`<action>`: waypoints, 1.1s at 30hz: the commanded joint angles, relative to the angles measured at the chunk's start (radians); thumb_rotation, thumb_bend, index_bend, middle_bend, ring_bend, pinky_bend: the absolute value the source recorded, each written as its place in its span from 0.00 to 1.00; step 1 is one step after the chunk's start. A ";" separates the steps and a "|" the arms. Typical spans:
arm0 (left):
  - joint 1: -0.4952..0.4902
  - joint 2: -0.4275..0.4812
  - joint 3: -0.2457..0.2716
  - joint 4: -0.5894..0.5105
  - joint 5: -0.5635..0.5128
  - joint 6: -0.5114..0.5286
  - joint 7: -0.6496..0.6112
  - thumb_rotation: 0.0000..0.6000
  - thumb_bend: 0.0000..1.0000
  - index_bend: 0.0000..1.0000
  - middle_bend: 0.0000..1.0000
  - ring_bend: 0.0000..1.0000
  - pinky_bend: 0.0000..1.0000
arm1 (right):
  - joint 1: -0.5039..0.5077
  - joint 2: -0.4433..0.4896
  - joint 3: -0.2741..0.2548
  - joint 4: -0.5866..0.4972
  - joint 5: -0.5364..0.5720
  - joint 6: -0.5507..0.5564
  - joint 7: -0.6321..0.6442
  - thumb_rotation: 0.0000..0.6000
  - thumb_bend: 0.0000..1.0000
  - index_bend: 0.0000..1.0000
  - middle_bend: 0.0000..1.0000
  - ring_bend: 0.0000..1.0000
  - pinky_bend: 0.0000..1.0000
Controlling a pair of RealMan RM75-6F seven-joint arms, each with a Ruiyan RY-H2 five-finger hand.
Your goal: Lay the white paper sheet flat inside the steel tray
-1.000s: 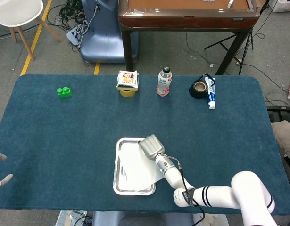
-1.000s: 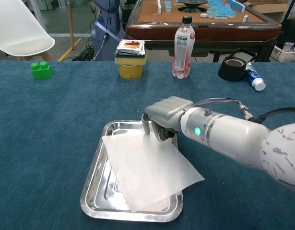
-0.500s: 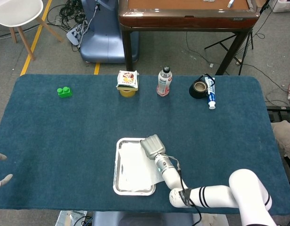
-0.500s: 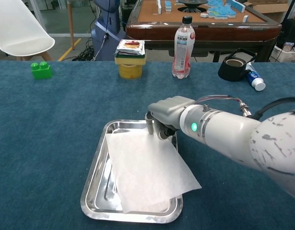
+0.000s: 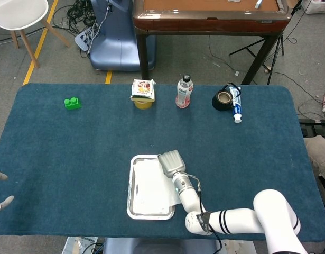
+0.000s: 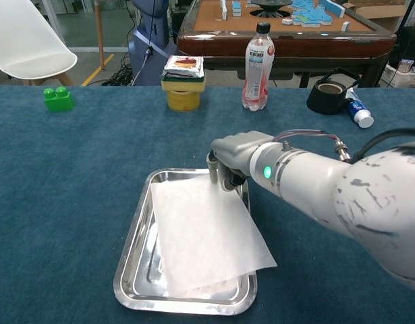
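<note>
A: Paper (image 6: 204,239) status? Where is the sheet lying?

B: Mostly inside the tray (image 6: 137,237). Chest view shows it skewed — its near right corner hangs over the tray's right rim onto the blue tabletop (image 6: 72,182), so not fully flat inside.

A: Right hand?

B: Right hand (image 6: 233,158) sits at the tray's far right corner, fingers curled down and closed on the sheet's far edge — fingertips (image 6: 213,174) at the paper there. Head view shows the same hand (image 5: 170,163) from above, over the tray's top right corner (image 5: 135,160); grip detail is hidden by the back of the hand in that view.

A: Left hand?

B: Only fingertips show at the left frame edge in the head view, over the tabletop's left part. They look apart, nothing between them; the rest is cut off.

A: Anything else on the table?

B: Far side, well apart from the tray: green block (image 5: 72,103), yellow tub with a packet on top (image 5: 143,93), drink bottle (image 5: 184,91), black tape roll (image 5: 223,99) with a tube (image 5: 235,107) just beside it.
</note>
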 commanded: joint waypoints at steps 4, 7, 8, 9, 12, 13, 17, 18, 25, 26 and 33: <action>-0.001 -0.001 0.000 0.001 -0.001 -0.002 0.001 1.00 0.01 0.43 0.38 0.32 0.47 | 0.003 0.006 0.007 -0.014 0.027 0.004 -0.002 1.00 1.00 0.38 1.00 1.00 1.00; -0.001 -0.001 0.000 0.001 -0.001 -0.002 0.000 1.00 0.01 0.43 0.38 0.32 0.47 | 0.007 0.015 0.013 -0.030 0.047 0.003 -0.005 1.00 1.00 0.38 1.00 1.00 1.00; -0.001 -0.001 0.000 0.001 -0.001 -0.002 0.000 1.00 0.01 0.43 0.38 0.32 0.47 | 0.008 0.018 0.013 -0.034 0.049 0.007 -0.008 1.00 1.00 0.38 1.00 1.00 1.00; -0.001 -0.001 0.000 0.001 -0.001 -0.001 0.000 1.00 0.01 0.43 0.38 0.32 0.47 | 0.009 0.019 0.012 -0.038 0.051 0.010 -0.009 1.00 1.00 0.38 1.00 1.00 1.00; -0.001 -0.001 0.000 0.001 0.001 -0.001 0.001 1.00 0.01 0.43 0.38 0.32 0.47 | 0.011 0.024 0.009 -0.047 0.059 0.017 -0.013 1.00 1.00 0.38 1.00 1.00 1.00; -0.001 -0.001 0.001 0.001 0.001 -0.001 0.001 1.00 0.01 0.43 0.38 0.32 0.47 | 0.011 0.025 0.008 -0.050 0.061 0.019 -0.013 1.00 1.00 0.38 1.00 1.00 1.00; -0.001 -0.002 0.001 0.001 0.001 -0.002 0.001 1.00 0.01 0.43 0.38 0.32 0.47 | 0.010 0.031 0.005 -0.061 0.071 0.031 -0.015 1.00 1.00 0.38 1.00 1.00 1.00; -0.001 -0.002 0.001 0.001 0.001 -0.003 0.002 1.00 0.01 0.43 0.38 0.32 0.47 | 0.010 0.032 0.005 -0.063 0.074 0.033 -0.015 1.00 1.00 0.38 1.00 1.00 1.00; -0.002 -0.003 0.002 0.001 0.002 -0.005 0.004 1.00 0.01 0.43 0.38 0.32 0.47 | 0.009 0.044 0.003 -0.084 0.096 0.045 -0.017 1.00 1.00 0.38 1.00 1.00 1.00; -0.003 -0.003 0.002 0.001 0.002 -0.006 0.005 1.00 0.01 0.43 0.38 0.32 0.47 | 0.008 0.047 0.001 -0.089 0.099 0.047 -0.018 1.00 1.00 0.38 1.00 1.00 1.00; -0.003 -0.005 0.004 0.002 0.003 -0.007 0.007 1.00 0.01 0.43 0.38 0.32 0.47 | 0.006 0.050 0.000 -0.100 0.115 0.050 -0.010 1.00 1.00 0.38 1.00 1.00 1.00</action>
